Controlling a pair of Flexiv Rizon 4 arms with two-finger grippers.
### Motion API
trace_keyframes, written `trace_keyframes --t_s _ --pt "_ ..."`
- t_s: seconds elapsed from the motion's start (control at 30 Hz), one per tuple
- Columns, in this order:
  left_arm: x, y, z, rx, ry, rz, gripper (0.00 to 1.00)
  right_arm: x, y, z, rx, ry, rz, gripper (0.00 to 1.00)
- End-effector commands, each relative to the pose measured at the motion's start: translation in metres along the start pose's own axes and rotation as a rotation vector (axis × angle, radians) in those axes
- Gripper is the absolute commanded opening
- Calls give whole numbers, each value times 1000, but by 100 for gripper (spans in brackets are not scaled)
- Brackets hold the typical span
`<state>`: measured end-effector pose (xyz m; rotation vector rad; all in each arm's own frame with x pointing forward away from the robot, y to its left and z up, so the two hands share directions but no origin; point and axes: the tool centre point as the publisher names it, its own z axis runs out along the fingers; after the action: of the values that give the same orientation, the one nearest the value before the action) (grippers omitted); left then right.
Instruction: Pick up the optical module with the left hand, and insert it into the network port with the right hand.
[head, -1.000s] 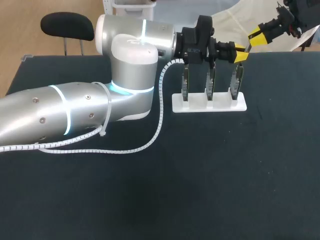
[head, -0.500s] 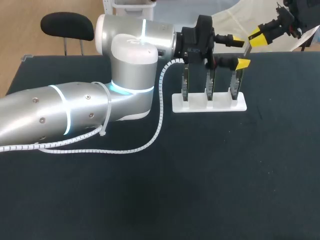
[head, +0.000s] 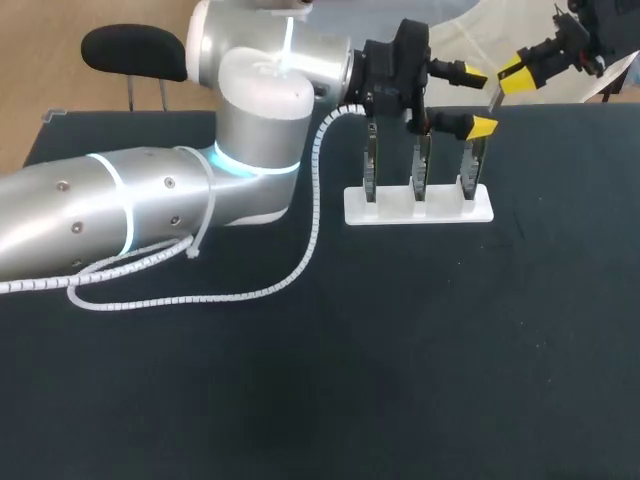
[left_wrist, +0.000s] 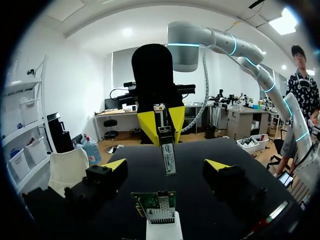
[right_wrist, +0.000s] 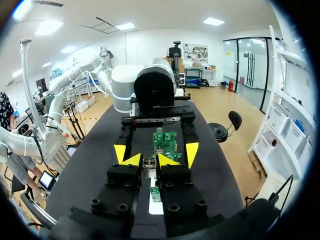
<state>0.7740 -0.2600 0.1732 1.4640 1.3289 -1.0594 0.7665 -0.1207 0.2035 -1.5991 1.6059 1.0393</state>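
Note:
The optical module (head: 493, 98), a thin grey stick, hangs from my right gripper (head: 518, 72), which is shut on its upper end at the table's far right. My left gripper (head: 478, 101) stands open around it, its fingers apart from the module on both sides. In the left wrist view the module (left_wrist: 169, 157) hangs from the right gripper (left_wrist: 161, 125) between my own spread fingertips (left_wrist: 114, 167), above a green board with a network port (left_wrist: 157, 205). In the right wrist view the module (right_wrist: 149, 164) sits between my right gripper's own yellow tips (right_wrist: 132, 160).
A white stand (head: 418, 207) at the far middle holds three upright green boards (head: 420, 165) in a row. The left arm's white coiled cable (head: 300, 270) trails over the dark table (head: 400, 350). The left arm's big grey body fills the left side.
My left gripper has opened and let go of the module, which stays in the right gripper. The left arm has lifted slightly.

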Motion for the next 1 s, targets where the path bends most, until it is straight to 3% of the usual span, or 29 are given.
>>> trace_keyframes --t_s 0.03,0.1,0.3,0.6,0.67,0.83,1.0 --pt "-3 6 -3 20 34 -9 100 0 -1 0 -1 -1 -2 0" --pt "-3 5 -4 18 30 -10 100 1 -1 0 -2 -1 -2 0" --pt "1 2 -9 66 138 -47 100 1 -2 2 -3 -5 0 0" --pt "7 -1 -14 75 202 -131 100 3 -1 2 0 -3 6 0" --pt "8 -1 -15 68 196 -126 100 3 -1 2 1 -3 7 0" --pt "8 -2 -15 80 274 -124 100 3 -1 2 1 -4 7 0" --pt "9 -3 -13 80 277 -124 100 3 -2 1 2 -3 7 0"
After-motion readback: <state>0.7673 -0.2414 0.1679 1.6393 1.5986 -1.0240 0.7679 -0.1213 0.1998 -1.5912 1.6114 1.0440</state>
